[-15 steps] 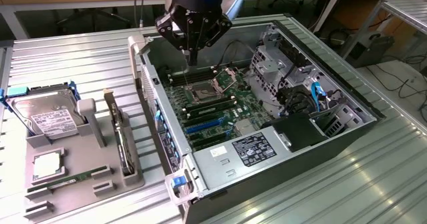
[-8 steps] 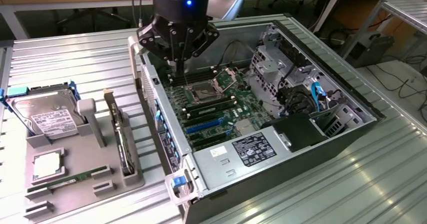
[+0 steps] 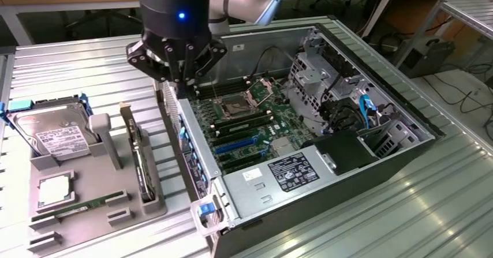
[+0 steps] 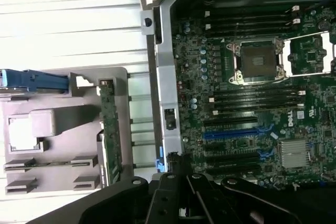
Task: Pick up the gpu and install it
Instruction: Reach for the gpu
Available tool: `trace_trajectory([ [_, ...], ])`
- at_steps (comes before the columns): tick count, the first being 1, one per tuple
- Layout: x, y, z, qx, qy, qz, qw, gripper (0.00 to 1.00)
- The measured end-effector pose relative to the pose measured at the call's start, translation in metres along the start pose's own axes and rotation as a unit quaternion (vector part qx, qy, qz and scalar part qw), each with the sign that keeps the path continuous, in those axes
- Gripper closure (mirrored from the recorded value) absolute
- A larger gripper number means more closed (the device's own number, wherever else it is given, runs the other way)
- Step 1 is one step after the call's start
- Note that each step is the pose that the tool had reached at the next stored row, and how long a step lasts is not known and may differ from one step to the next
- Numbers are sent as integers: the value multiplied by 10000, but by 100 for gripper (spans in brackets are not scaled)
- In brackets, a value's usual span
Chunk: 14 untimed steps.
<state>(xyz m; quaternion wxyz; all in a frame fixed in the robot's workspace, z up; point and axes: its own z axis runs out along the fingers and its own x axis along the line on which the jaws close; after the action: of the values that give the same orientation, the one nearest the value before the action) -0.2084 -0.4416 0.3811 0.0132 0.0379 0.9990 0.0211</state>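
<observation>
The gpu point(image 3: 141, 165) stands edgewise in the grey tray point(image 3: 92, 180) by the hard drive point(image 3: 58, 137); tool point(image 3: 182, 83) state cannot be told.

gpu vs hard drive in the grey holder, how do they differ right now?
The gpu is a thin dark card; the hard drive is a thicker silver box with a white label. The gpu stands on its long edge; the hard drive shows its broad labelled face. The hard drive carries blue side rails; the gpu has none. Both sit in the grey holder, apart from the hand.
</observation>
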Motion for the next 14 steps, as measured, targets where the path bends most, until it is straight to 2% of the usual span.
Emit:
trace_trajectory([
  [3, 147, -24, 29, 2, 0, 0, 10000, 89],
  [8, 451, -73, 87, 9, -1, 0, 10000, 89],
  [14, 723, -136, 137, 20, -2, -1, 10000, 89],
])
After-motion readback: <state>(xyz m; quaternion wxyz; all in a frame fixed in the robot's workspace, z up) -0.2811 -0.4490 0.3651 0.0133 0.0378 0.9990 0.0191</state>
